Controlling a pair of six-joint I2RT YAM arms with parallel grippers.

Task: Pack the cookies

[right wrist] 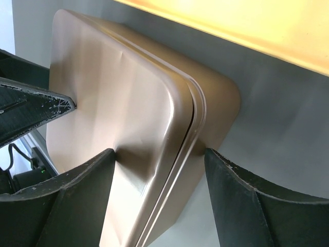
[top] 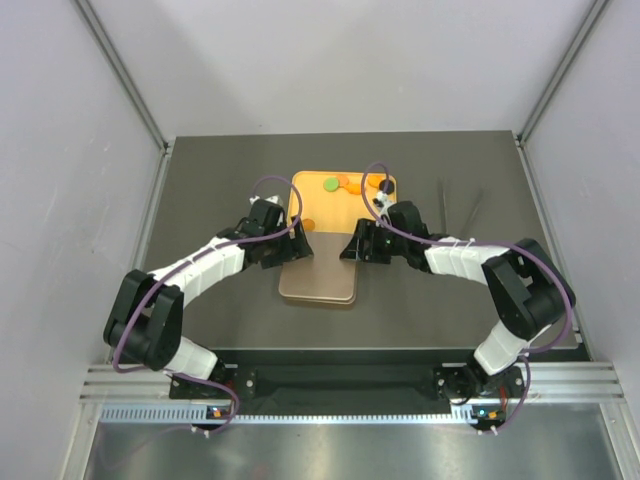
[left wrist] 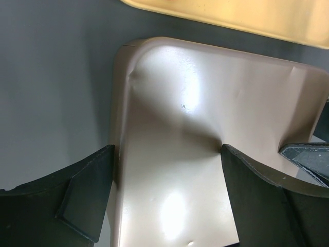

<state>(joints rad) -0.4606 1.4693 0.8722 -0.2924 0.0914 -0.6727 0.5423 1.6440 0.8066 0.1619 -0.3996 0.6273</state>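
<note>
Grey walls close in a dark tabletop [top: 220, 180], and at its middle lies a bronze tin [top: 318, 272] with its lid on. Just beyond the tin sits an orange tray [top: 330, 210], and the cookies [top: 350, 184] lie along the tray's far side: green, orange and one black, with one more orange disc nearer the tin. None of them shows inside the tin.

The left hand [top: 298, 245] straddles the tin's left edge, one finger against the side wall and the other pressed down on the lid. The right hand [top: 350, 245] straddles the tin's right edge in the same way, across the seam between lid and base. Seen from the left wrist, the lid's surface looks dented.
</note>
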